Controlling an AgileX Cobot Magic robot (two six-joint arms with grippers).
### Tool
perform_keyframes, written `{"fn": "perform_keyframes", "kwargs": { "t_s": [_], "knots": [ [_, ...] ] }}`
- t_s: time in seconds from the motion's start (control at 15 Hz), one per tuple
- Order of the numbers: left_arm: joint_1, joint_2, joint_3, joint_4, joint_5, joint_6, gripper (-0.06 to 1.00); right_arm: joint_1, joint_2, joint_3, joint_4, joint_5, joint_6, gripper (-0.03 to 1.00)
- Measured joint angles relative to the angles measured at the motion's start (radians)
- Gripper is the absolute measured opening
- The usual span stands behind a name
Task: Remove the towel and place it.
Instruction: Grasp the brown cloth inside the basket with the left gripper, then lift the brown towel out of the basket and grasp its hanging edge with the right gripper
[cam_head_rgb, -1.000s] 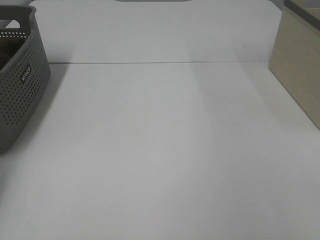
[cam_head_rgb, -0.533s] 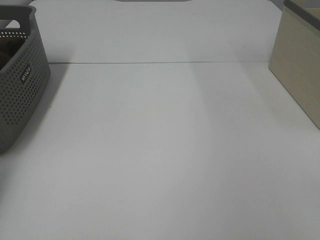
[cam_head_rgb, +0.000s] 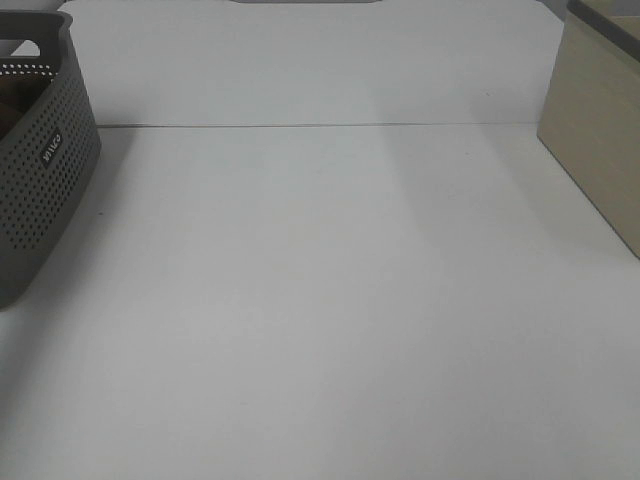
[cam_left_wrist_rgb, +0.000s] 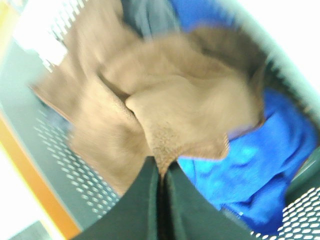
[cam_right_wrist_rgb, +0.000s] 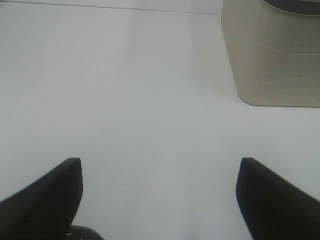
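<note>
In the high view we see only a slice of the grey basket (cam_head_rgb: 45, 190), cut off by the picture's left edge, and neither arm shows there. What lies inside the basket is hard to make out from this angle.

The left wrist view is blurred, yet it shows the inside of the basket. The brown towel (cam_left_wrist_rgb: 175, 100) lies crumpled in it, on top of a blue cloth (cam_left_wrist_rgb: 270, 150) that it partly hides. The left gripper (cam_left_wrist_rgb: 162, 172) is above the basket, its dark fingers pressed together on a fold of the towel's edge. We cannot find the towel's corners in the blur.

The right gripper (cam_right_wrist_rgb: 160, 165) hangs over the white table (cam_head_rgb: 330, 300) with its fingers spread wide, holding nothing. The beige box (cam_head_rgb: 600, 130), itself cut off, stands well apart from the basket across the table.
</note>
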Motion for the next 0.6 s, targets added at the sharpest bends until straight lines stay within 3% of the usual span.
{"fn": "perform_keyframes", "kwargs": {
  "t_s": [0.27,0.6],
  "knots": [
    [-0.102,-0.239,-0.001,-0.01,0.0,-0.079,0.0,0.0,0.0,0.0,0.0,0.0,0.0,0.8],
    [-0.259,-0.385,-0.001,-0.019,-0.088,-0.152,0.0,0.0,0.0,0.0,0.0,0.0,0.0,0.8]
  ]
}}
